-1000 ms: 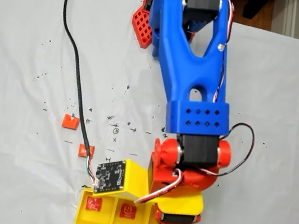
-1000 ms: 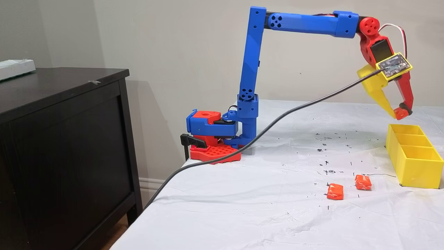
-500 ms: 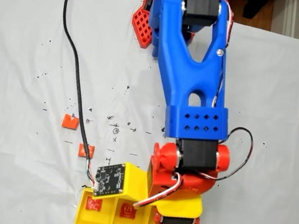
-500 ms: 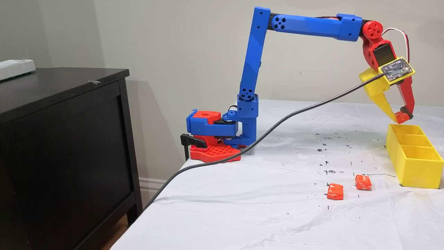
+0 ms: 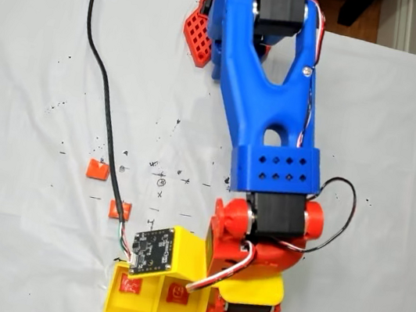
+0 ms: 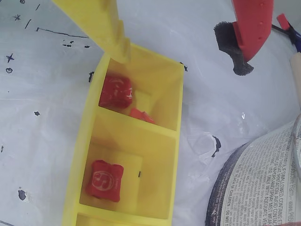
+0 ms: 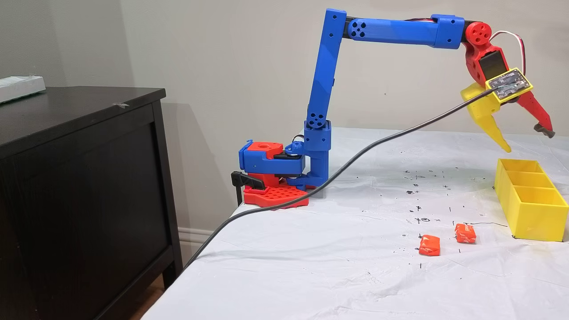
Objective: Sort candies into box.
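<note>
gripper (image 7: 526, 138) jaws spread above box (image 7: 533, 209) far end | small orange candy (image 6: 141, 115) probably just released | two candies (image 7: 446, 240) left on cloth

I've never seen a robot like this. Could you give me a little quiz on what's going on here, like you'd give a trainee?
1. True or false: the jaws are shut on a candy.
2. In the side fixed view, how many orange candies lie on the table outside the yellow box?
3. In the wrist view, the box compartment nearest the yellow finger holds: A) nothing B) two candies C) five candies.
Key: 1 false, they stand open and empty. 2 two. 3 B.
</note>
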